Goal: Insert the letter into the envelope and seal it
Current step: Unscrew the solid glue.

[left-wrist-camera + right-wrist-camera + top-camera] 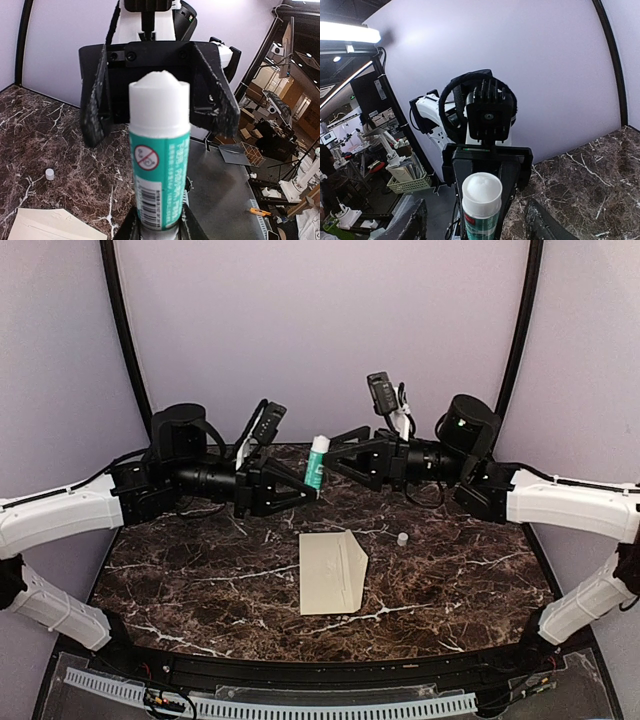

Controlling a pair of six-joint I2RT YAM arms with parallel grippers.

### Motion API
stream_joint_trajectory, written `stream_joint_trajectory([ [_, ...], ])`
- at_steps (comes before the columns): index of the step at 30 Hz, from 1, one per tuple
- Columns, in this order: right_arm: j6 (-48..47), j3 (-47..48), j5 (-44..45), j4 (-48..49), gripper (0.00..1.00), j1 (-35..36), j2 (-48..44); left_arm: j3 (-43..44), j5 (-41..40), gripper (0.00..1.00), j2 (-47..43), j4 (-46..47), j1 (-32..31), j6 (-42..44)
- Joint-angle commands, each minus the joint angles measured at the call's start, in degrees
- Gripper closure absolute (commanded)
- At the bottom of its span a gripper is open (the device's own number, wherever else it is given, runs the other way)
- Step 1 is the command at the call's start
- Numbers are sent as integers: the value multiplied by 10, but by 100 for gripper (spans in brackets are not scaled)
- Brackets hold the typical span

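Glue stick (pixel 316 462) held upright above the far middle of the bench (pixel 200 590), between the two arms. The left end effector (pixel 159 227) is clenched on the lower barrel. The right end effector (pixel 338 455) faces it with its fingers spread wide to either side of the tip, gripping nothing. The stick's tip is uncovered, and a small white cap (pixel 402 538) stands on the bench, right of the envelope and apart from it.

The envelope (pixel 328 575) lies flat near the bench centre, its triangular flap pointing right. The letter appears in no view; it may already be inside, but that cannot be confirmed.

Handling: the envelope is judged light, thin and limp. It is likely to slide on the polished stone and to buckle if pinched mid-panel. The long edge opposite the flap would be the better place to pin it while glue is drawn along the flap margin. The flap itself is best taken at its point.

Views compared: the top view alone gives the full envelope outline and the layout of both arms. The left wrist view shows the bare glue surface, the label, the cap and one envelope corner. The right wrist view shows the stick's tip between its own parted fingers (pixel 415 225), with no paper in sight.
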Motion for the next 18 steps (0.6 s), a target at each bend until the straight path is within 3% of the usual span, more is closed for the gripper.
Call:
stream_joint_trajectory([
  [1,8,34,-68,35,42,14,24,25,61,100,5,28,1,-13],
  [9,6,42,-58,32,97,20,33,25,20,100,4,9,0,3],
  [12,-9,38,-4,9,100,22,26,21,-72,100,-9,-16,1,28],
  [16,-37,48,119,-57,100,41,29,19,-299,100,-24,-74,-3,61],
  [18,-44,61,179,-85,100,54,38,20,-367,100,-22,-86,-7,75],
])
